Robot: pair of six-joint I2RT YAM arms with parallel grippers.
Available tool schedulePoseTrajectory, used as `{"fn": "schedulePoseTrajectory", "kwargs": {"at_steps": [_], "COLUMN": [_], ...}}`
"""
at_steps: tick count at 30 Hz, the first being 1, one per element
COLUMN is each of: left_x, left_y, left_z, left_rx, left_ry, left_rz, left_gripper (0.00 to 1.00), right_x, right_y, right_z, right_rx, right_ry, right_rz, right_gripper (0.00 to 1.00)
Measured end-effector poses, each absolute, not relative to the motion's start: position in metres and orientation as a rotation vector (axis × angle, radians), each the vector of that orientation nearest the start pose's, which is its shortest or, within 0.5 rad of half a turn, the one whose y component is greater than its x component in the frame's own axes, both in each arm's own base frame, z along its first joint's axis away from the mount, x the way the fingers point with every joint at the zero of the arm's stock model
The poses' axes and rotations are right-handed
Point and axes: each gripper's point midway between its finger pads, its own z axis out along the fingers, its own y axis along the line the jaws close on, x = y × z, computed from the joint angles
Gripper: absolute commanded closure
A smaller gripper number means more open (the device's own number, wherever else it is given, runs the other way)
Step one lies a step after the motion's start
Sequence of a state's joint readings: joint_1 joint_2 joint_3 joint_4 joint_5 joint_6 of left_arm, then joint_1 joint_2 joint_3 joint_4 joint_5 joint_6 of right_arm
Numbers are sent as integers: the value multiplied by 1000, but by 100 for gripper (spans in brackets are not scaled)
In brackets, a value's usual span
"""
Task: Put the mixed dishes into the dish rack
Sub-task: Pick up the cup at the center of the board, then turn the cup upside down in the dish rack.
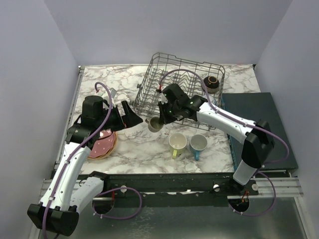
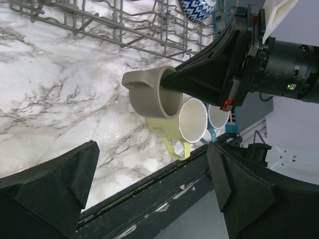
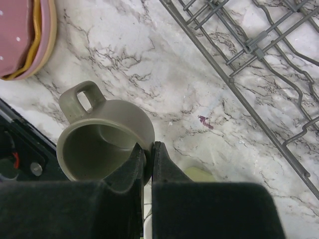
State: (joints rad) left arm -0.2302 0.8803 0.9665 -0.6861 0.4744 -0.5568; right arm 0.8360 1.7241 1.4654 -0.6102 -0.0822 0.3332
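Observation:
My right gripper (image 1: 158, 121) is shut on the rim of the grey-beige mug (image 1: 154, 125), holding it above the table just in front of the dish rack (image 1: 182, 89). In the right wrist view the fingers (image 3: 148, 147) pinch the mug's wall (image 3: 99, 134). My left gripper (image 1: 130, 117) is open and empty, left of the mug (image 2: 149, 92). The pale yellow mug (image 1: 177, 143) and the blue mug (image 1: 198, 144) stand on the table. The stacked plates (image 1: 102, 145) lie under my left arm. The dark brown bowl (image 1: 212, 82) sits at the rack's right end.
A dark flat box (image 1: 259, 124) lies right of the rack. A blue-white patterned bowl (image 2: 197, 9) shows by the rack (image 2: 114, 25) in the left wrist view. White walls close the table on three sides.

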Motion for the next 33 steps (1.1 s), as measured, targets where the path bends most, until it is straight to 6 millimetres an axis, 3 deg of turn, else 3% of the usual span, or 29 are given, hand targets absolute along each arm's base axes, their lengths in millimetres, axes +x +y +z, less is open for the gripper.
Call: {"fn": "schedulePoseTrajectory", "kwargs": {"at_steps": [9,20,33], "left_x": [222,216,204], "left_y": [-171,-190,-197], "left_z": [266,302,329], "left_rx": [-25,60,133], "left_ry": [2182,2053,1954], "left_rz": [-1097,-1282,-1383], "left_gripper": [1,1,1], "right_x": [282,257,247], "right_y": [336,357,351], "right_z": [194,246,278], "right_rx": [-553,-567,-502], "right_ry": [2399,2267,2144], "right_rz": [875,1243,1554], "right_gripper": [99,99,99]}}
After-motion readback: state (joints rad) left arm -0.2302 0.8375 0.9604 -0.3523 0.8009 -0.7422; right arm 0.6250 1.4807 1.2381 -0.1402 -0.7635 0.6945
